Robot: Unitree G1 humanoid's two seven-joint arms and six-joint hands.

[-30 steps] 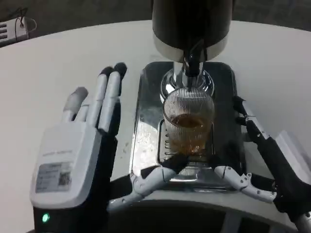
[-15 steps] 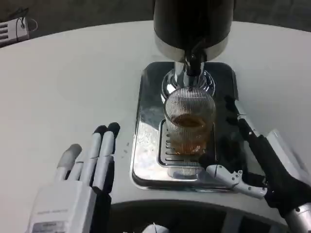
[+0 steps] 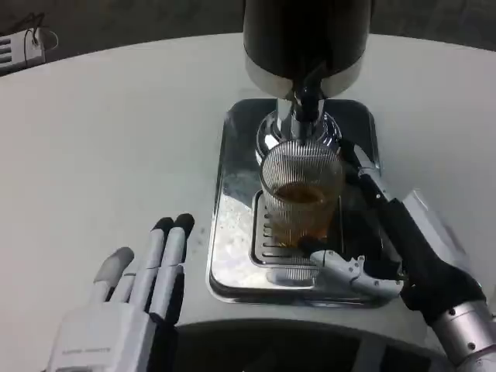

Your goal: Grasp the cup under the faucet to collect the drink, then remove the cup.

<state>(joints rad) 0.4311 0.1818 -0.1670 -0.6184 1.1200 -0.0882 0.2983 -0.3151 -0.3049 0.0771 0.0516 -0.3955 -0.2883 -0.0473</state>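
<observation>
A ribbed clear glass cup (image 3: 301,194), partly filled with amber drink, stands on the drip grate of a shiny metal tray (image 3: 232,232), directly under the black faucet (image 3: 308,91) of a dark dispenser (image 3: 306,35). My right hand (image 3: 387,232) is open around the cup's right and near sides, one finger reaching along the right wall and the thumb lying in front of the base; actual contact is not clear. My left hand (image 3: 132,298) lies open, fingers extended, on the white table to the left of the tray.
The white round table (image 3: 108,139) stretches to the left and behind. A small white object with a cable (image 3: 23,45) sits at the far left edge. The table's near rim curves just below the tray.
My left hand drew back from the tray toward the near edge and left. My right hand moved forward and left, closing in around the cup.
</observation>
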